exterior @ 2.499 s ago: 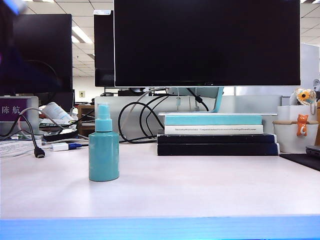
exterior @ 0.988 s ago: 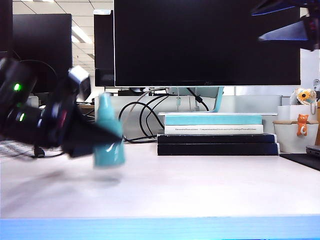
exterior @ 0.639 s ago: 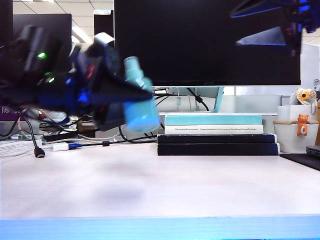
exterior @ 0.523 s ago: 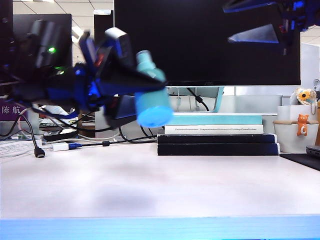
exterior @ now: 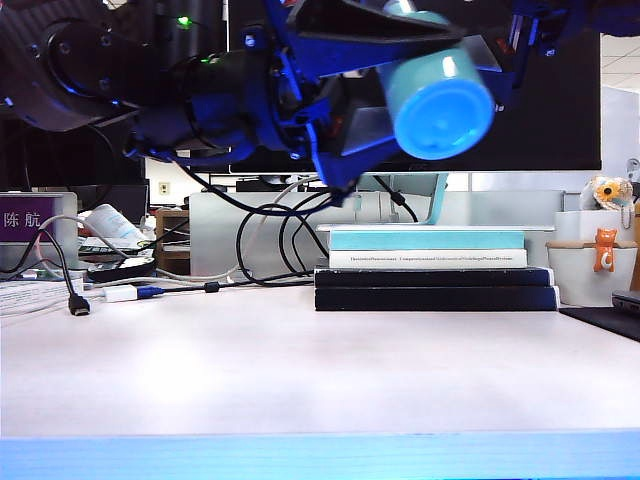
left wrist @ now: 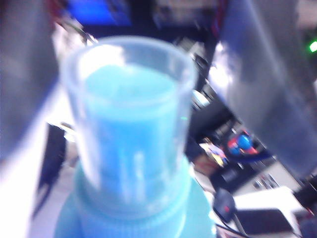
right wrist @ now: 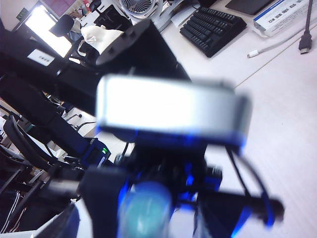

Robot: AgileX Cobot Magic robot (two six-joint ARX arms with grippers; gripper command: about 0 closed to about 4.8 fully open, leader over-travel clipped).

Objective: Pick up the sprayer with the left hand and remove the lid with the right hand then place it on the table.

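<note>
High above the table (exterior: pixel 300 370), my left gripper (exterior: pixel 425 85) is shut on the body of the teal sprayer (exterior: pixel 440 100). The bottle is tipped so its round base faces the exterior camera. The left wrist view shows the clear lid (left wrist: pixel 131 89) sitting over the teal nozzle, with the bottle's shoulder (left wrist: pixel 133 218) below it and a grey finger (left wrist: pixel 267 84) at the side. My right gripper (right wrist: pixel 147 213) is open. In its wrist view the blurred lid (right wrist: pixel 143 208) lies between its dark fingers; I cannot tell whether they touch it. In the exterior view it is largely hidden behind the bottle at the top right (exterior: pixel 535 35).
A stack of books (exterior: pixel 435 270) with a teal one on top lies at the back of the table, under a large black monitor (exterior: pixel 520 120). A white pot with a cat figure (exterior: pixel 595 260) stands at the right. Cables (exterior: pixel 270 240) and papers sit at the back left.
My left gripper has carried the sprayer off the table, up and to the right, tipping its base toward the camera. My right gripper has moved left to meet its top.
</note>
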